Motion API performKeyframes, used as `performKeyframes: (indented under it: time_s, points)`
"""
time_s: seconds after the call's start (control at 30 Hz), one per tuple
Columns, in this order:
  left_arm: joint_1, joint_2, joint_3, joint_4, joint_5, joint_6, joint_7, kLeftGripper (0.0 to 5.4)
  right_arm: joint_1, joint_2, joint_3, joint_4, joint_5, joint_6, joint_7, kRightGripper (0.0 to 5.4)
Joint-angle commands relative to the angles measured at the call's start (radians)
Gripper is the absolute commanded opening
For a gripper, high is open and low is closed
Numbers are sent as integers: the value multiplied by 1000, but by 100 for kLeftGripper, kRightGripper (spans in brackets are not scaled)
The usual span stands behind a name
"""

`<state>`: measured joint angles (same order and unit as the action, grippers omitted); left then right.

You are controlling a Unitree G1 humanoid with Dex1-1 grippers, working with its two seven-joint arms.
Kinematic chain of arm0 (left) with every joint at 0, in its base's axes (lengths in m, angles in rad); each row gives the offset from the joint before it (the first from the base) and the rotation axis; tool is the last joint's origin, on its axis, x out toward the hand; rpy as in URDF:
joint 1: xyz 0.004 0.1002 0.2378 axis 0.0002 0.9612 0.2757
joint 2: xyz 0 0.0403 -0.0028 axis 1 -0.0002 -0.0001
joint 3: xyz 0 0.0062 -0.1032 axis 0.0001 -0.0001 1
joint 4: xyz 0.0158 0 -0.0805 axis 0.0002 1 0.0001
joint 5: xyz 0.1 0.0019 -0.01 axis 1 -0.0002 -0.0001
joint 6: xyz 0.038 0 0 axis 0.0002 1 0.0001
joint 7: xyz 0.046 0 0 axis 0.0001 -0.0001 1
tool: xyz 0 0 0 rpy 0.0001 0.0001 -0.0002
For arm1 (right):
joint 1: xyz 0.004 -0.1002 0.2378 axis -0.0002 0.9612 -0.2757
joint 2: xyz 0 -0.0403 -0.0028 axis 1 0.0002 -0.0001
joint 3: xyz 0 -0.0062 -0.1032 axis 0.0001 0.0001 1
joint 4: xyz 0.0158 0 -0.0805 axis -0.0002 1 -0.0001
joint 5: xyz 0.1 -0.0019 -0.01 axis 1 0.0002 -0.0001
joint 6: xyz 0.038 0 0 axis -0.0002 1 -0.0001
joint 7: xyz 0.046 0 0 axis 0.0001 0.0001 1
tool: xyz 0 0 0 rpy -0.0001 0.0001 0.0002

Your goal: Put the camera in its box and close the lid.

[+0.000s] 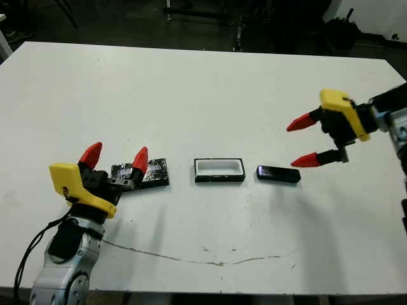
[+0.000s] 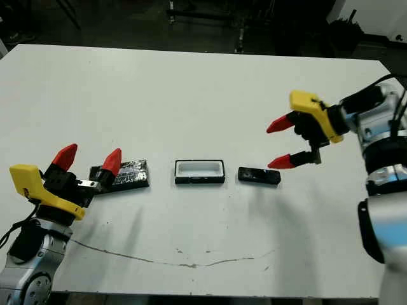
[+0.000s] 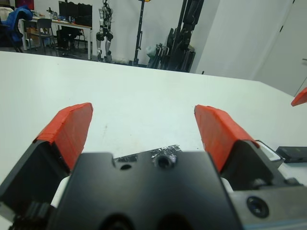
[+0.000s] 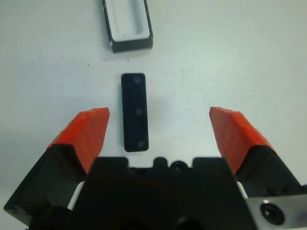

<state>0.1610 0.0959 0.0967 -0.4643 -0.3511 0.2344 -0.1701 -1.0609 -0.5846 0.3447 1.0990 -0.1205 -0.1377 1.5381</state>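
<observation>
While camera (image 1: pixel 278 174) lies flat at box's (image 1: pixel 219 170) 3 o'clock, step 1, pickup, not begun. Your right gripper (image 1: pixel 304 140) spread wide, empty, just beside it. Lower, straddle its narrow width, then clench. Left gripper (image 1: pixel 116 157) released above lid (image 1: pixel 156 171).

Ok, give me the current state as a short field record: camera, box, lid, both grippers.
camera: flat on the table, just right of the box, not touching it
box: open, white lining empty
lid: flat on the table, left of the box
left gripper: open, above the lid's left end
right gripper: open, beside the camera, holding nothing
</observation>
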Motion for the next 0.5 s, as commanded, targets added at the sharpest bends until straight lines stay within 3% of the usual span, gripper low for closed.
performKeyframes:
  time_s: [0.03,0.37,0.5]
  points:
    - [10,3,3,2,-8,8,-3,540,-18,38,-15,47,-15,-2,-25,539]
    - [21,3,-4,-6,13,10,10,540,2,102,-34,33,-20,23,-16,539]
    - [24,-7,0,-4,-15,11,3,540,7,101,-29,14,-31,34,-8,539]
